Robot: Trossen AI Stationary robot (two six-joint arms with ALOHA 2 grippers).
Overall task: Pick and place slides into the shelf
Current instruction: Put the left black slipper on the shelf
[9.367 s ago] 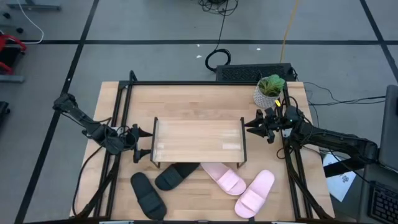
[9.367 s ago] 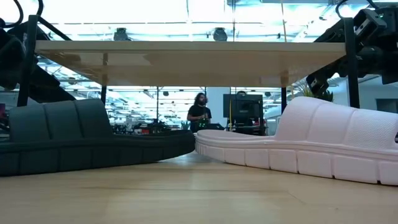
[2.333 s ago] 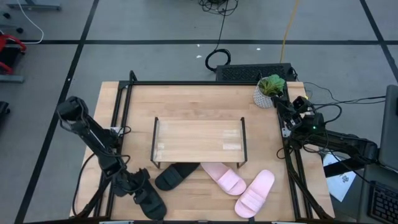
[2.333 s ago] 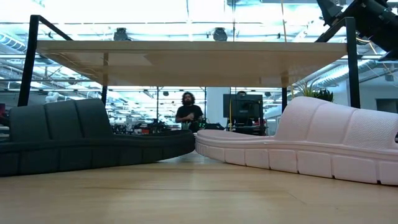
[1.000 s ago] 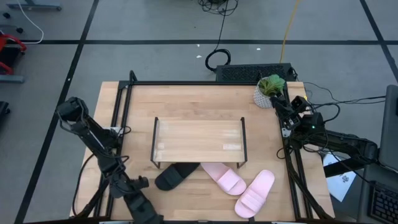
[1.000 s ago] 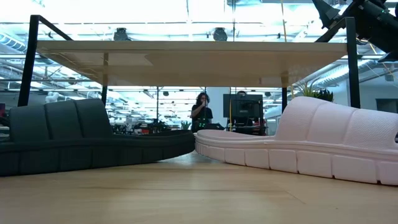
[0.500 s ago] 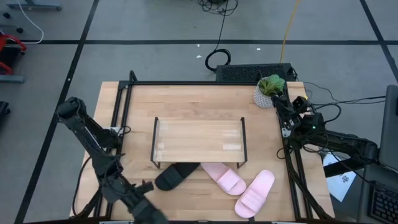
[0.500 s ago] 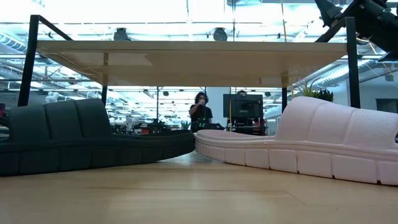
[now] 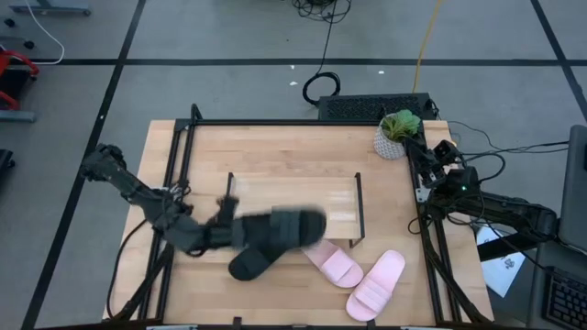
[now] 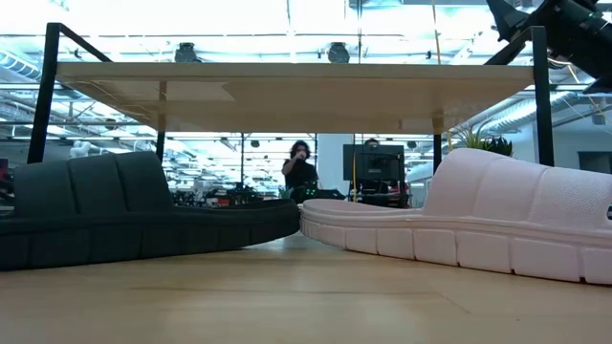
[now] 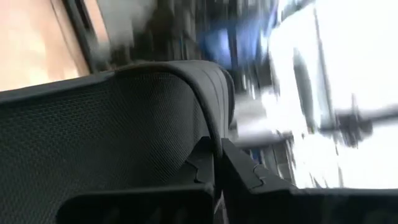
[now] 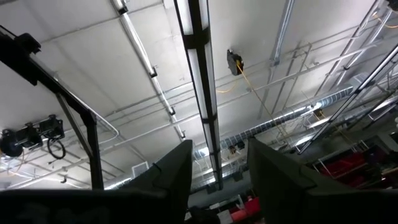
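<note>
Your left claw (image 9: pixel 227 233) grips a black slide (image 9: pixel 280 227) at the shelf (image 9: pixel 293 188) front; next, set it in; right claw (image 9: pixel 424 156) half-open.

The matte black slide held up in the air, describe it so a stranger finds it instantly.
Start at the low wooden-topped shelf mid-table. Over its front edge the left gripper holds one matte black slide aloft. Unlike the other black slide and pink pair, it is off the table.
</note>
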